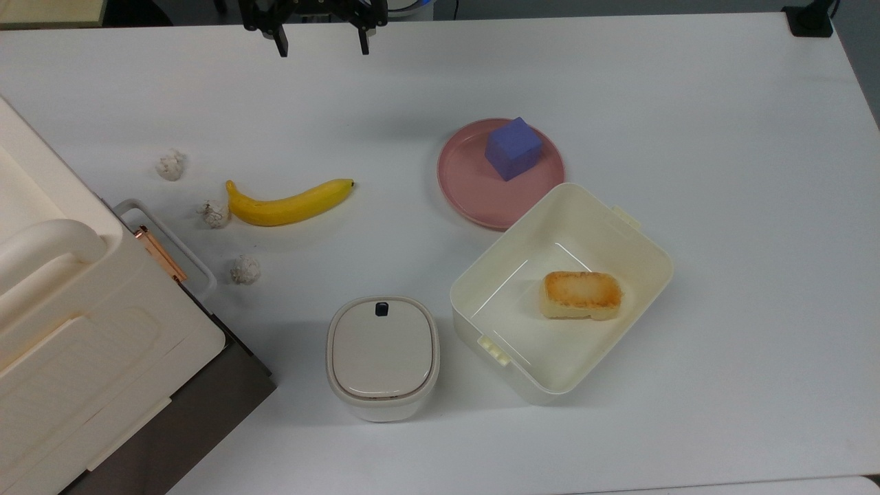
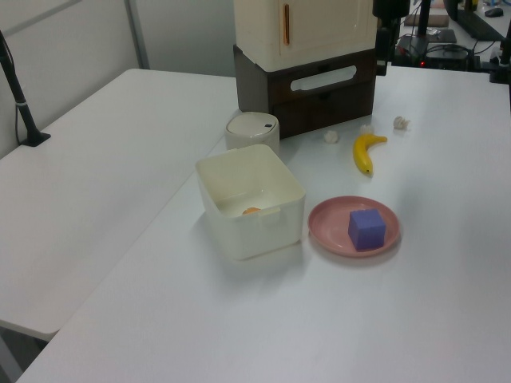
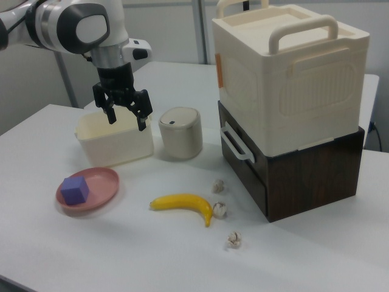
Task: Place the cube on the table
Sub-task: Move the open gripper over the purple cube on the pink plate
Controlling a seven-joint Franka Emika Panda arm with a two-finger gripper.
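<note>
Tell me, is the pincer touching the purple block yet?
Apart. In the right view the pincer hangs open in the air, well above the block on its pink plate.

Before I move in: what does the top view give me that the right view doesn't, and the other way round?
Top view: the toast lying inside the bin. Right view: how high the open hand hangs above the table, and the handles on top of the tall box. Both: the cube sitting on the pink plate, with the banana lying apart from them on the table.
</note>
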